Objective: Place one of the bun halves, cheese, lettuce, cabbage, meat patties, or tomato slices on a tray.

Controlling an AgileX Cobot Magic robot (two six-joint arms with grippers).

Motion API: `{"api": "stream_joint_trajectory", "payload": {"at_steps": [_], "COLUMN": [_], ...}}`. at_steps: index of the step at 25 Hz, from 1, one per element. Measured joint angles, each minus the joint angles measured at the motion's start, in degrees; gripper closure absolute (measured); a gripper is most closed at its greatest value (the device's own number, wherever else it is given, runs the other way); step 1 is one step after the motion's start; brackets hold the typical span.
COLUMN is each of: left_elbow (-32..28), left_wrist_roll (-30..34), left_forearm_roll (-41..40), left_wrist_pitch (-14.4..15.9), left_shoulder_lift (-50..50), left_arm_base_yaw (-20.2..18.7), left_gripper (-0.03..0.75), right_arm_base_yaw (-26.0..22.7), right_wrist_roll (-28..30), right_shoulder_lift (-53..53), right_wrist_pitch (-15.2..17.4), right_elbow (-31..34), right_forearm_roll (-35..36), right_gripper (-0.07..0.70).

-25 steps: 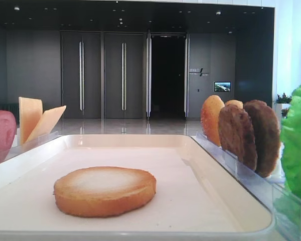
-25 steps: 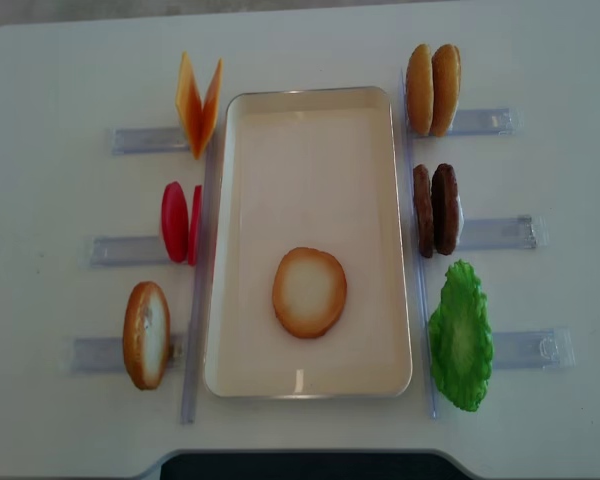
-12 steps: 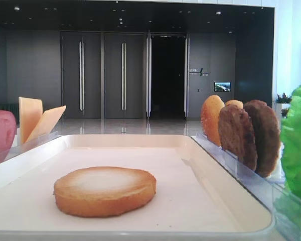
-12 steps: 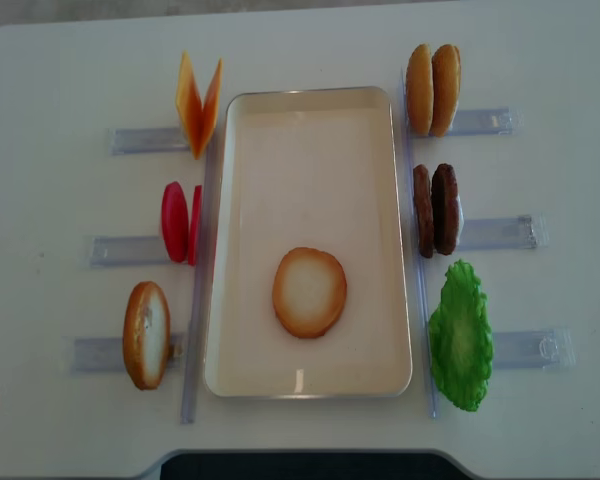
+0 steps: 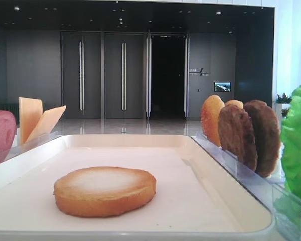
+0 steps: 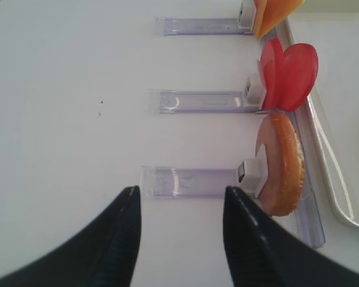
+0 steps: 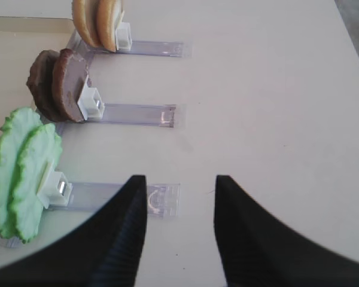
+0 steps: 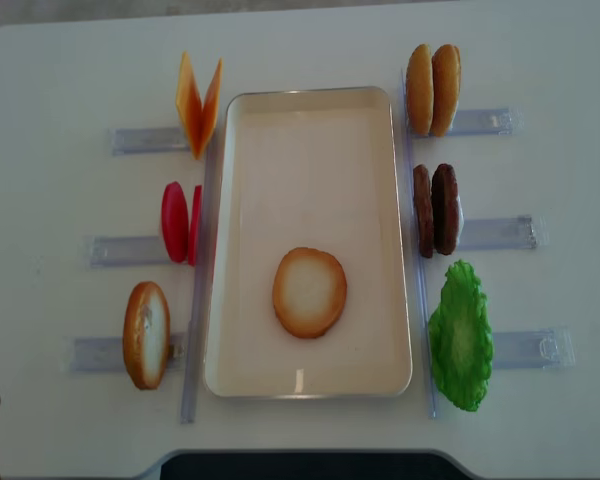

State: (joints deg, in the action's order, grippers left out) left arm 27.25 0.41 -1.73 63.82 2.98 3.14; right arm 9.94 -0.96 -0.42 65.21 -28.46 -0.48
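A bun half (image 8: 309, 292) lies flat, pale face up, on the cream tray (image 8: 310, 98). Another bun half (image 6: 281, 164) stands in the near left holder, and my open, empty left gripper (image 6: 180, 197) hovers over bare table to its left. Tomato slices (image 6: 287, 75) and cheese (image 8: 198, 102) stand further along that side. On the right stand two buns (image 7: 99, 21), meat patties (image 7: 57, 84) and lettuce (image 7: 21, 170). My right gripper (image 7: 180, 182) is open and empty beside the lettuce holder's outer end.
Clear plastic holders (image 8: 500, 232) stick out sideways from both long sides of the tray. A clear strip (image 8: 192, 390) runs along the tray's left edge. The white table's front edge (image 8: 300, 455) lies just below the tray.
The dark tip of my left gripper at the bottom left of the overhead view has slipped slightly lower toward the frame edge. Nothing else has moved.
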Motion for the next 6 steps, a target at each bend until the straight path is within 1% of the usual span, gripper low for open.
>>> {"api": "stream_joint_trajectory", "payload": {"at_steps": [6], "left_elbow": [0.0], "left_wrist_roll": [0.0], "left_forearm_roll": [0.04], "left_wrist_pitch": [-0.01], "left_shoulder_lift": [0.0], "left_arm_base_yaw": [0.0], "left_gripper": [0.37], "right_arm_base_yaw": [0.0], "right_wrist_roll": [0.0], "right_shoulder_lift": [0.0], "right_wrist_pitch": [0.0], "right_elbow": [0.0], "right_forearm_roll": [0.0], "right_gripper": [0.338]}}
